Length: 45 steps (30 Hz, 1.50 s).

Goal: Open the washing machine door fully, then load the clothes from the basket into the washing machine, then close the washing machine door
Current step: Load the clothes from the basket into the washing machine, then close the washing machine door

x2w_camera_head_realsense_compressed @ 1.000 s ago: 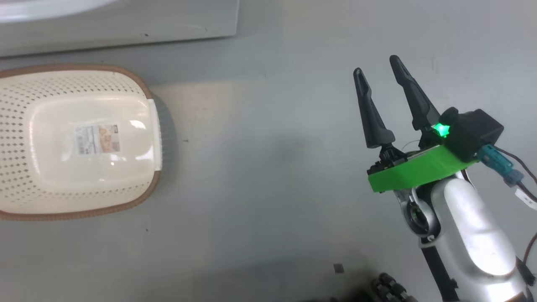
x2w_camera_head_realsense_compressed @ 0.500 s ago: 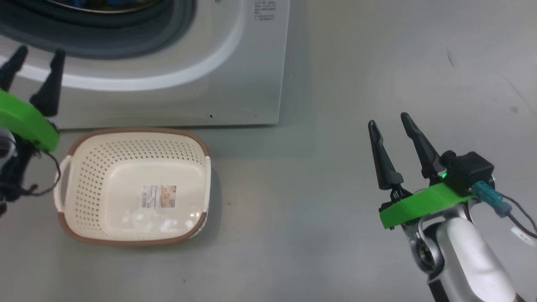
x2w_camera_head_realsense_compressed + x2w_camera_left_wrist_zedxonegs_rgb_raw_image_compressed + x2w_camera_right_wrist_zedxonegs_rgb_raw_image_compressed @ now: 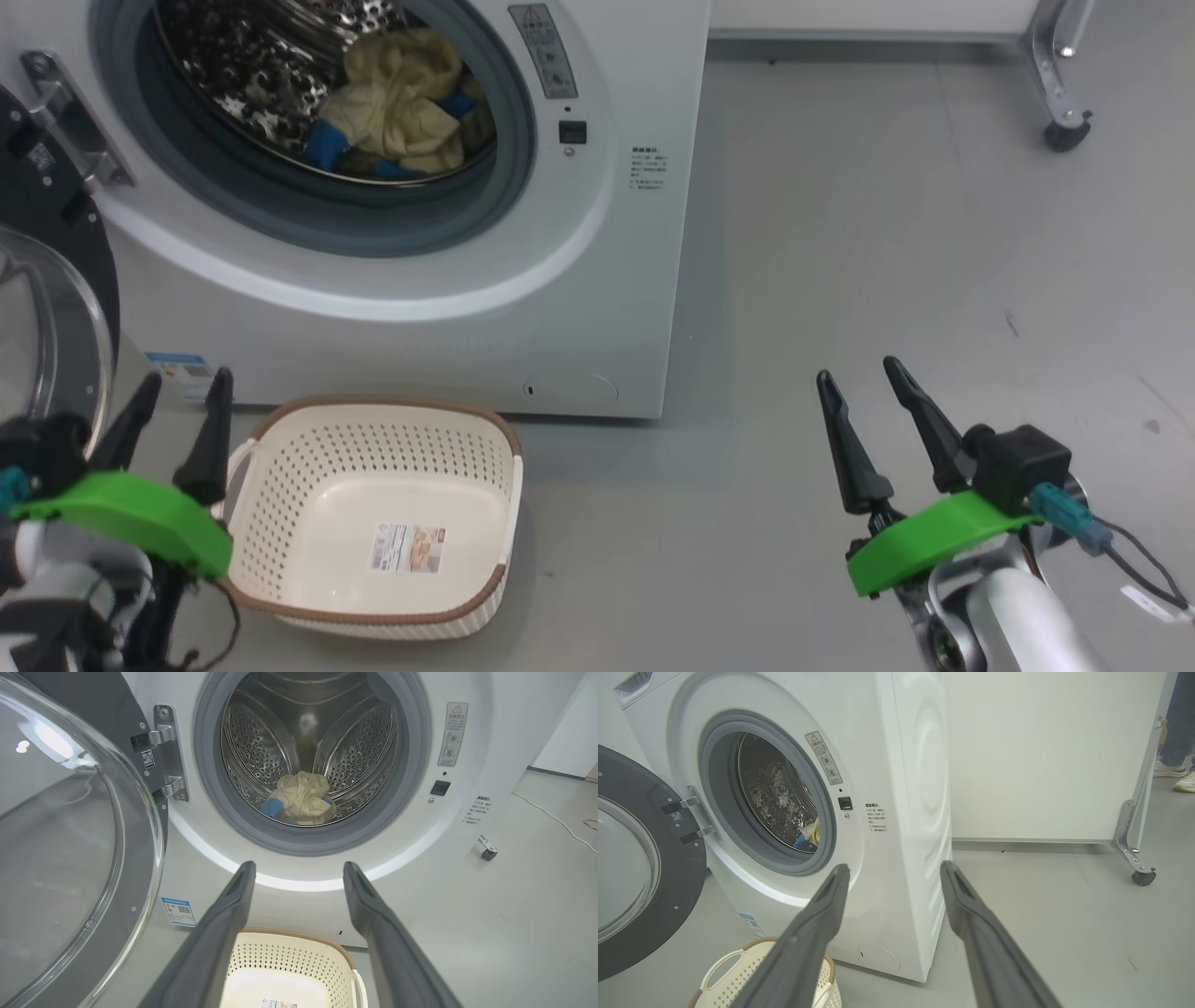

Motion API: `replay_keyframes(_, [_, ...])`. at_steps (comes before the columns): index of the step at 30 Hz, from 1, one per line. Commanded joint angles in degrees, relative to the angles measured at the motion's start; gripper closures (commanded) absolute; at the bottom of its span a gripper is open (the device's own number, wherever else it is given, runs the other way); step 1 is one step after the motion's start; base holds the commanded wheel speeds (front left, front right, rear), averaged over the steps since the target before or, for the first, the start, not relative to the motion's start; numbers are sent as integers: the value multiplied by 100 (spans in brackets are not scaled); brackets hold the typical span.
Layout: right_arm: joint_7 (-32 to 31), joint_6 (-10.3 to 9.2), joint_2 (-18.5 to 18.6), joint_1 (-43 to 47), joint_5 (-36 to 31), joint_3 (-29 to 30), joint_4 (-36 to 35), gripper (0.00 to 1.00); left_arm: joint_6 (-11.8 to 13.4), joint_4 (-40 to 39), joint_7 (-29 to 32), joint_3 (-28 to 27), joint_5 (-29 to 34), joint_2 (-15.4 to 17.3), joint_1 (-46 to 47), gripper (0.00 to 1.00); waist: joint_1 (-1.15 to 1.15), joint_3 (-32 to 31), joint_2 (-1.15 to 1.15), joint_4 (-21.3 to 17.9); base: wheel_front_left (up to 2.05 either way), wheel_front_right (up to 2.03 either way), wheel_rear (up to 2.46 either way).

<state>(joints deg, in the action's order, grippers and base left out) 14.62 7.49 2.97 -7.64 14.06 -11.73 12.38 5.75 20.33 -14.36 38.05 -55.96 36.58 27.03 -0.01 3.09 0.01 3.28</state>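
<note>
Found clothes (image 3: 401, 103) in drum (image 3: 238, 56), well past empty wide-open left gripper (image 3: 187, 376) and right gripper (image 3: 857, 370), basket (image 3: 383, 403) beside left, door (image 3: 56, 224) open.

The washing machine (image 3: 597, 280) is white, with a grey rubber ring (image 3: 373, 219) and a steel drum (image 3: 252, 742) dotted with holes. The clothes (image 3: 401, 103) inside are cream-yellow with blue patches. At the left, the door (image 3: 677, 882) has a black frame round clear glass. The near basket (image 3: 280, 485) is cream, hole-patterned, brown-rimmed. The left gripper (image 3: 187, 378) and right gripper (image 3: 857, 370) have dark fingers (image 3: 845, 439) on green mounts (image 3: 934, 541).
</note>
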Motion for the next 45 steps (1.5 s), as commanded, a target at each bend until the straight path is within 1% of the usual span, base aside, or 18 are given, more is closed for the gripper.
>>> replay_keyframes(1, [38,0,-10,-34,38,-102,-149,0,84,-230,-63,-430,126,210,6,0,1,-237,-1,61,0,0,0])
replay_keyframes(8, [38,0,-10,239,36,-40,-163,0,474,-1149,-63,-1298,750,-40,-1304,0,1,-498,-1,80,0,0,0])
replay_keyframes(12, [38,0,-10,328,48,-14,-182,0,600,-1444,-63,-1685,1132,-256,-1786,0,1,-571,-1,86,0,0,0])
replay_keyframes(16, [38,0,-10,384,92,-40,-169,0,604,-1608,-63,-1905,1497,-464,-2134,0,1,-632,-1,54,0,0,0])
replay_keyframes(19, [38,0,-10,404,140,-82,-151,0,543,-1728,-63,-2041,1723,-620,-2335,0,1,-672,-1,12,0,0,0])
replay_keyframes(22, [38,0,-10,420,186,-116,-121,0,408,-1812,-63,-2125,1928,-756,-2508,0,1,-711,-1,-33,0,0,0])
replay_keyframes(32, [38,0,-10,406,249,-154,-89,0,87,-1925,-63,-2496,2294,-1148,-2853,0,1,-722,-1,-171,0,0,0])
replay_keyframes(45, [38,0,-10,337,278,-157,-90,0,-212,-1864,-63,-2740,2543,-1400,-2874,0,1,-603,-1,-211,0,0,0])
